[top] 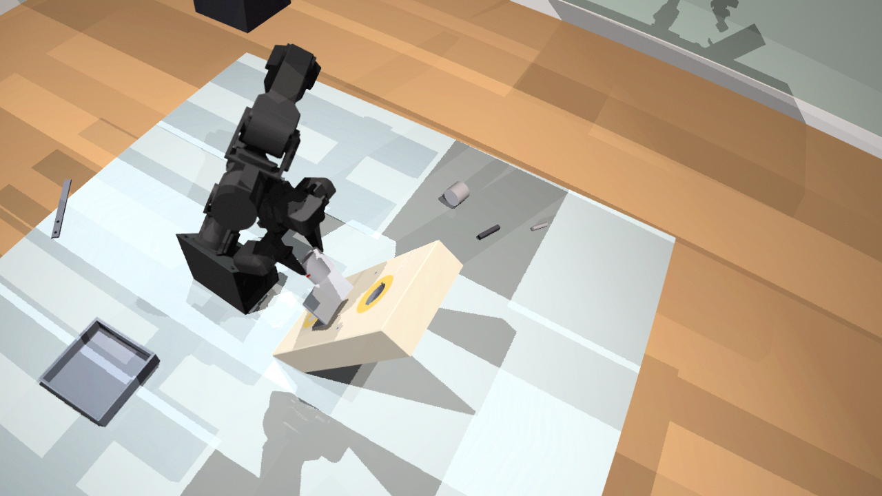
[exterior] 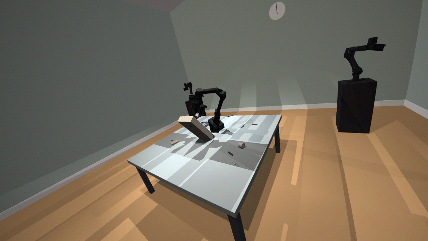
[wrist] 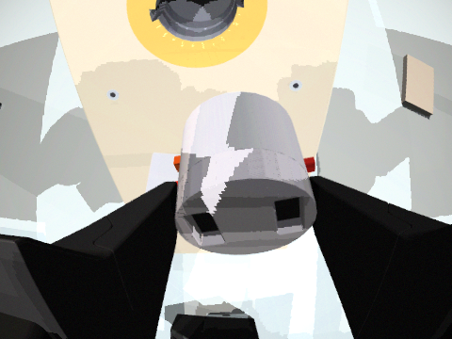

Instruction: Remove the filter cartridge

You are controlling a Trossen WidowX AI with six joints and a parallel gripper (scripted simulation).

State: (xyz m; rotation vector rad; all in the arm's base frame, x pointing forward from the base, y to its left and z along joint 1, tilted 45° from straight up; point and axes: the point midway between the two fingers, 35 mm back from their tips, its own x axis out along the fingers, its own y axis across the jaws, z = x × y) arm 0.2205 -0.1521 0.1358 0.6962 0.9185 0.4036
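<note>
The grey round cartridge (top: pixel 318 266) (exterior: pixel 196 114) (wrist: pixel 240 137) is out of its socket, its two-slot face toward the wrist camera and small red and orange lugs at its sides. My gripper (top: pixel 311 260) (wrist: pixel 243 191) is shut on its sides. The cream service panel (top: pixel 410 286) (exterior: pixel 196 129) (wrist: pixel 141 113) stands tilted; its open socket has a yellow ring (top: pixel 363 306) (wrist: pixel 198 58). A pale grey ledge (top: pixel 333 293) projects from the panel below the socket, close under the cartridge; contact between them cannot be told. The grey tray (top: pixel 138 385) lies on the table, left of the panel in the top view.
The arm's black base (top: pixel 224 280) stands between tray and panel. A pale cylinder (top: pixel 456 194) (exterior: pixel 241 145), a dark bar (top: pixel 488 231) (exterior: pixel 230 153) and a small peg (top: pixel 538 226) (exterior: pixel 233 163) lie beyond the panel. A beige block (exterior: pixel 174 142) (wrist: pixel 418 87) lies beside it.
</note>
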